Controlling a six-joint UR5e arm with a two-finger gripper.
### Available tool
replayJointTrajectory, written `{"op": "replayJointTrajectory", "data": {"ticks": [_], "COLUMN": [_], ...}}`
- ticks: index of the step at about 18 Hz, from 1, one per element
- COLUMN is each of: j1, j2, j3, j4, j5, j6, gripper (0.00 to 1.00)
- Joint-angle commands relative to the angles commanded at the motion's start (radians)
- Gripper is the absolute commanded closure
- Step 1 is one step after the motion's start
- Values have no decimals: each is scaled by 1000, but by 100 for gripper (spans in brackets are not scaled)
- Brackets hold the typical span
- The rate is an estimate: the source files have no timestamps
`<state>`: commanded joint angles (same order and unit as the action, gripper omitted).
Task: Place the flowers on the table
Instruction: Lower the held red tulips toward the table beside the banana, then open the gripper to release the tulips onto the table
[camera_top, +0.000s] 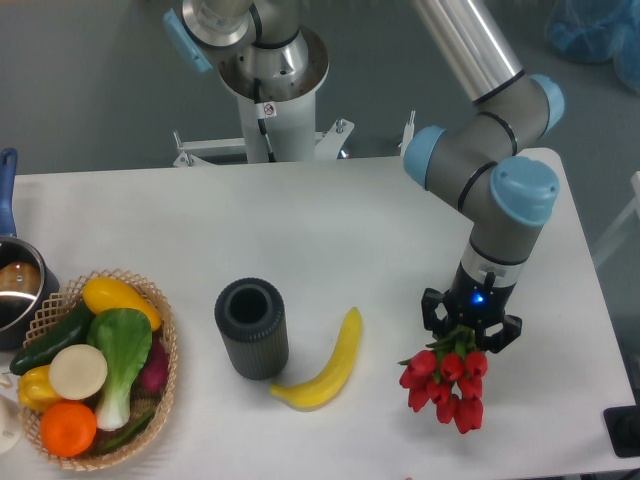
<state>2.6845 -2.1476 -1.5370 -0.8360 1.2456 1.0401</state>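
Note:
The flowers (447, 385), a bunch of red tulip buds, hang or rest at the front right of the white table (330, 230). Only the buds and a little green show; the stems are hidden under the gripper. My gripper (468, 336) points straight down right over the stem end and seems closed around it, and its black fingers are visible below the gripper body. I cannot tell whether the buds touch the tabletop.
A yellow banana (325, 365) lies left of the flowers. A dark grey cylindrical vase (251, 327) stands left of the banana. A wicker basket (150, 420) of vegetables and fruit sits at the front left, a pot (15, 290) behind it. The robot base (268, 90) stands at the back.

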Motion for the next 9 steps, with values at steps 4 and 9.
{"op": "replayJointTrajectory", "data": {"ticks": [4, 9], "j1": [-11, -12], "j2": [-14, -21], "j3": [0, 0], "j4": [5, 5], "j5": [0, 0], "j6": [2, 2], "gripper": [42, 42]}}
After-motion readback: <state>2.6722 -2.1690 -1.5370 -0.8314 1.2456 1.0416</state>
